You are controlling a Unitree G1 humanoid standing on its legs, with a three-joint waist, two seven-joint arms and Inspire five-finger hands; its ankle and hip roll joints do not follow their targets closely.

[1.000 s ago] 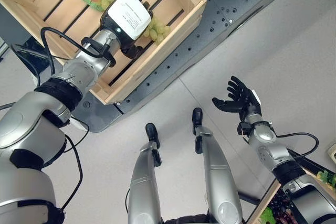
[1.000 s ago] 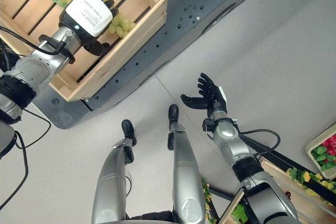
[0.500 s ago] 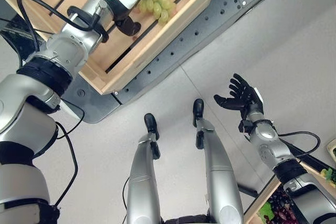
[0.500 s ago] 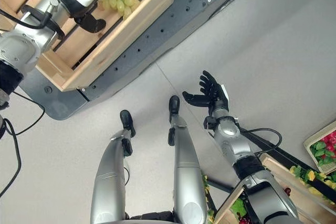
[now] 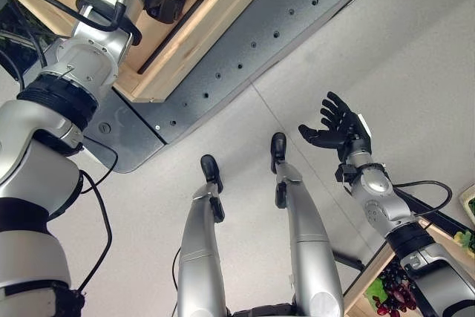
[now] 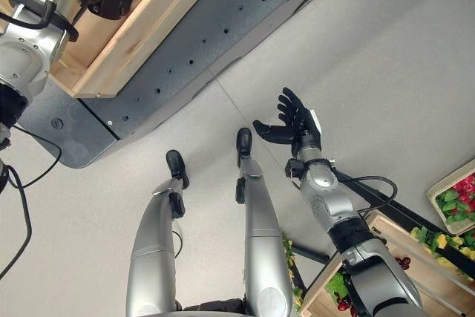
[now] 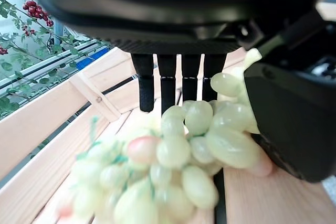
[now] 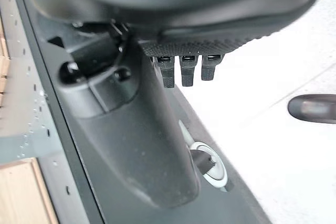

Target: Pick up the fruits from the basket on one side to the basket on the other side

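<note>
Since a second ago the view has swung down, leaving the wooden crate (image 5: 193, 31) at the top edge. Inside it, the left hand (image 7: 283, 114) has fingers and thumb around the green grape bunch (image 7: 189, 156). Over the floor, the right hand (image 5: 338, 130) hangs with fingers spread.

A pale grey floor (image 5: 415, 72) carried a dark perforated platform (image 5: 245, 57), and a slatted wooden crate (image 5: 200, 31) sat on that platform. At the floor's right edge stood another wooden crate (image 6: 386, 239) and a tray of red fruit and leaves (image 6: 453, 202)
</note>
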